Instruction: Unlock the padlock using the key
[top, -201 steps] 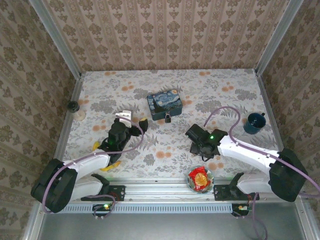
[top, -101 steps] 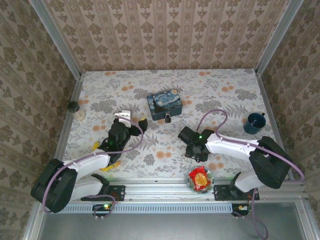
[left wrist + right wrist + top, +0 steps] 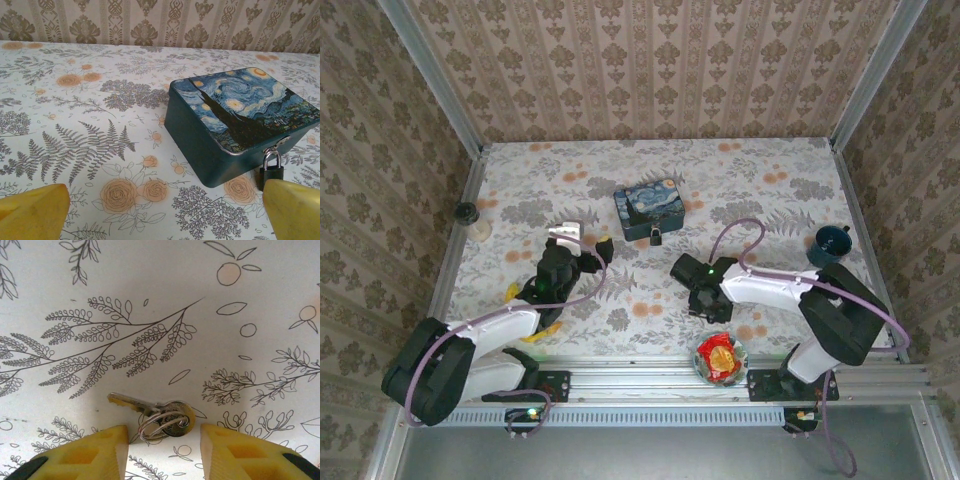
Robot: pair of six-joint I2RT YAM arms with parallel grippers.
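The padlock point(image 3: 657, 237) is a tiny black body on a silvery shackle, hanging from the hasp at the front of the blue starry-night tin point(image 3: 649, 208). In the left wrist view the padlock point(image 3: 270, 172) hangs at the middle of the tin's point(image 3: 240, 120) near right side. My left gripper point(image 3: 585, 240) is open, a little left of the tin and facing it, its yellow fingertips point(image 3: 35, 210) wide apart. The key point(image 3: 160, 417), silvery with a split ring, lies flat on the tablecloth. My right gripper point(image 3: 164, 450) is open just over it, one yellow pad on each side of the ring, with small gaps.
A dark blue mug point(image 3: 832, 243) stands near the right edge. A bowl with a red wrapper point(image 3: 720, 357) sits at the near edge, close to the right arm. A small jar with a black lid stands at the far left.
My right arm has come down to just over the table and its jaws have narrowed. The left arm, tin and padlock have not moved.
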